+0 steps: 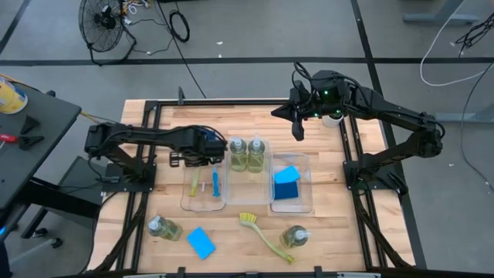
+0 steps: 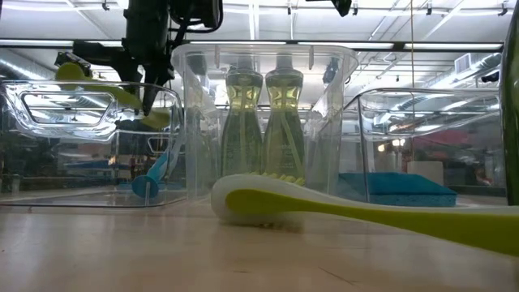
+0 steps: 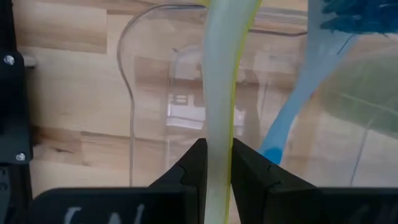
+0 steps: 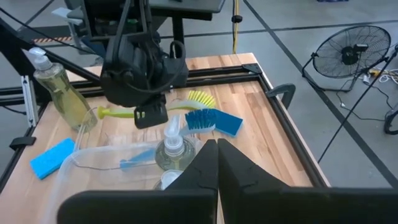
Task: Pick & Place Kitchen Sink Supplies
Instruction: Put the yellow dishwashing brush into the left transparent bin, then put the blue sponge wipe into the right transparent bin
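Both arms are matte black all over, chunky jointed links with rounded housings at the joints. The right arm (image 1: 386,116) has a small green light glowing near its wrist, and thin black cables run along the links. The left arm (image 1: 147,139) has what looks like a blue bit by its wrist, hard to say from above. The left end effector (image 3: 217,163) has two flat black wedge-shaped fingers; there's a black bracket beside it with silver screws. The right end effector (image 4: 217,149) has the same black tapered fingers, coming to a point.
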